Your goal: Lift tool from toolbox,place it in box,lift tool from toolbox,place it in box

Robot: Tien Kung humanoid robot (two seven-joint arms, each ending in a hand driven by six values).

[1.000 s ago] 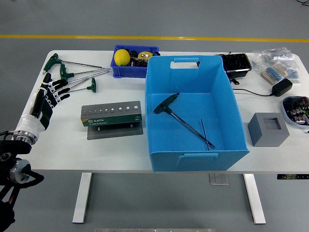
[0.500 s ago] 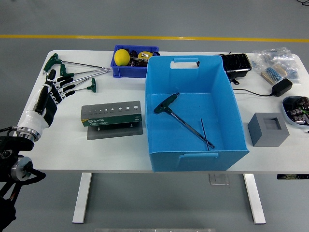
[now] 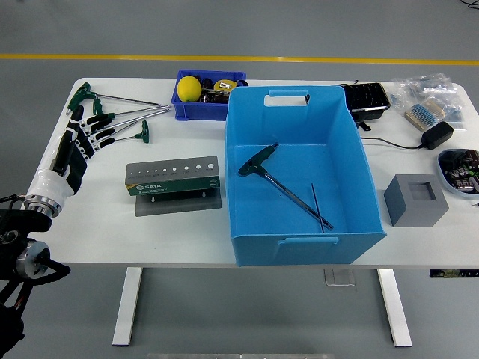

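A big blue box (image 3: 302,112) stands in the middle of the table with a green T-handle wrench (image 3: 278,182) and a thin dark rod (image 3: 321,207) lying inside it. Four green T-handle wrenches (image 3: 120,114) lie at the table's far left. A grey and green tool stand (image 3: 173,177) sits to the left of the box. My left hand (image 3: 81,139) is open, its fingers spread, just left of the loose wrenches and close to their handles. It holds nothing. The right arm is out of view.
A small blue bin (image 3: 196,109) with a yellow ball (image 3: 188,88) stands to the right of the wrenches. A grey block (image 3: 416,199), a black tray (image 3: 367,98), a cable with adapter (image 3: 436,134) and parts bags (image 3: 428,101) are at the right.
My left hand has moved forward and up the table's left side, toward the loose wrench handles. Nothing else moved.
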